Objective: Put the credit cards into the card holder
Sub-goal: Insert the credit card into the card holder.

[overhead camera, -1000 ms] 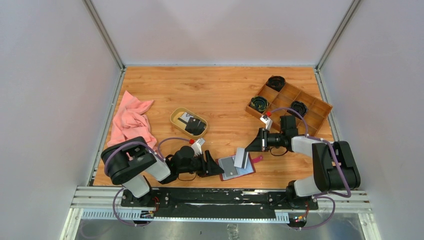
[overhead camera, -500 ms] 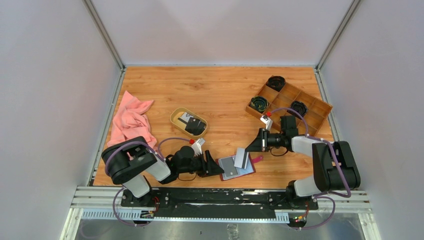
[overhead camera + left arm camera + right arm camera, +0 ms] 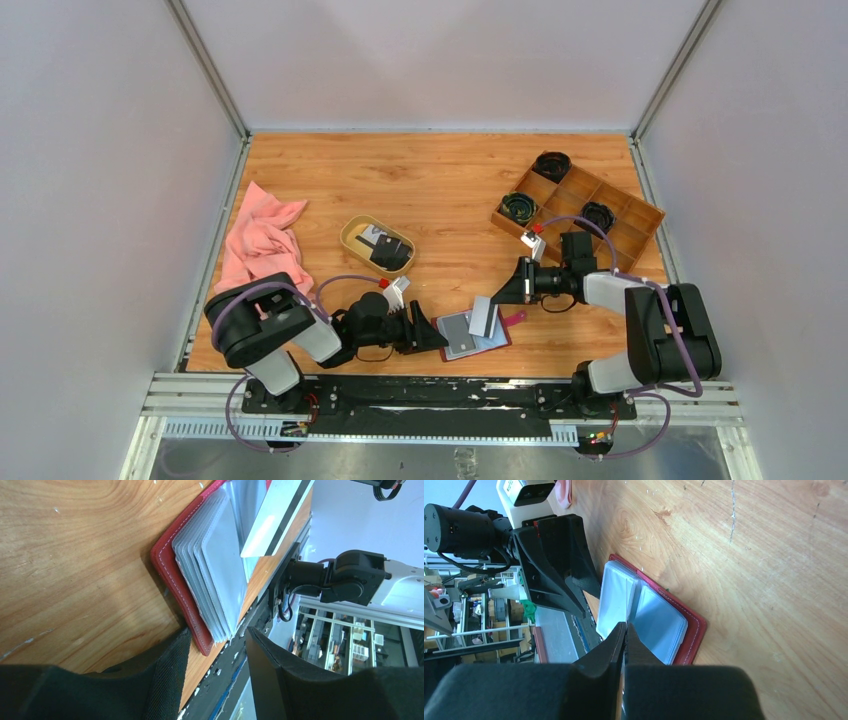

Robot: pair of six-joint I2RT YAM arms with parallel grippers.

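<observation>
Spanning the floor of the pale-walled enclosure, the orange-brown wooden worktop (image 3: 440, 190) carries everything; a crumpled pink cloth (image 3: 262, 240) lies at its left edge, beside the left arm; a brown wooden compartment tray (image 3: 640, 215) sits at an angle in the far right corner, with three dark round items (image 3: 551, 165) in separate compartments; an oval tan dish (image 3: 344, 236) rests left of centre, holding a black card (image 3: 392, 256) and a paler card (image 3: 370, 236), the two overlapping; the dark red leather card holder (image 3: 460, 335) lies open and flat near the front edge, between the two arms, its fan of grey plastic pockets (image 3: 215, 565) facing up and its red stitched border (image 3: 694, 625) showing around them; a pale grey striped card (image 3: 483, 316) stands tilted just above the holder's right half, its lower edge close to the pockets, though contact cannot be made out; the right gripper (image 3: 497, 296) reaches in from the right with its fingers pressed together on that card's upper end; the left gripper (image 3: 436, 338) lies low on the worktop at the holder's left side, its fingers (image 3: 165, 675) spread apart with the holder's near corner between them and a sliver of gap beside the pockets.
</observation>
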